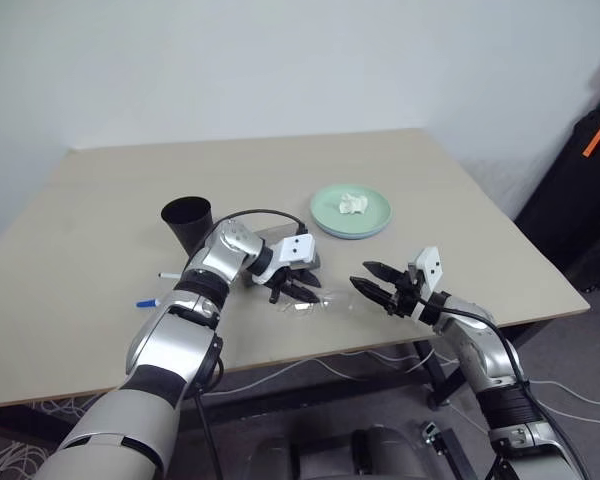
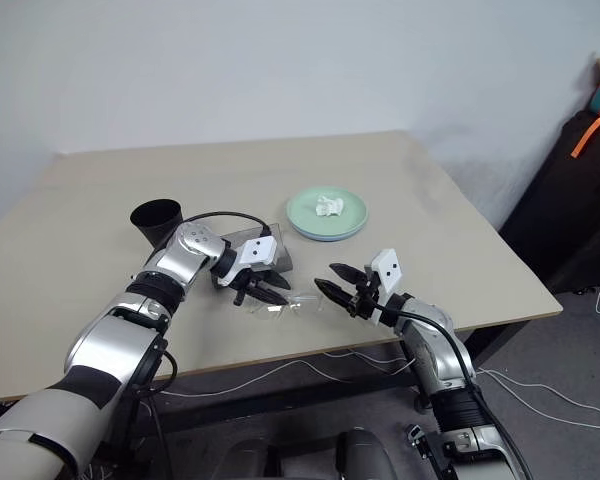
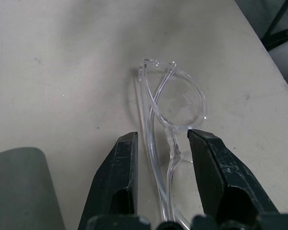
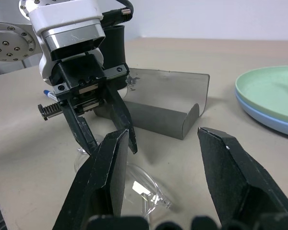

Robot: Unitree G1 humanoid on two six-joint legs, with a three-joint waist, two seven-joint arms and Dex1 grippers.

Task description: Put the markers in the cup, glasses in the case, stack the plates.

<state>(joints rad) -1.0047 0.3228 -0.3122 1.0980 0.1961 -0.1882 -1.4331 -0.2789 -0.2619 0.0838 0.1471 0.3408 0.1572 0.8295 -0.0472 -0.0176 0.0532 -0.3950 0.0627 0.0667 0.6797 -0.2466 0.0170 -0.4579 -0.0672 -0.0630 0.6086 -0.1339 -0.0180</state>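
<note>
Glasses (image 3: 175, 103): lying on the desk (image 1: 460, 200) near its front edge, just in front of the grey case (image 4: 168, 103), which stands open. Left gripper (image 1: 298, 291): fingers parted, straddling the frame, no pinch evident. Right gripper (image 1: 377, 284): fingers spread, empty, beside the lenses. Step judged: glasses into case; next needs a firm regrasp.

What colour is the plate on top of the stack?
Pale mint green top plate, over a light blue one; the right wrist view shows both best.
</note>
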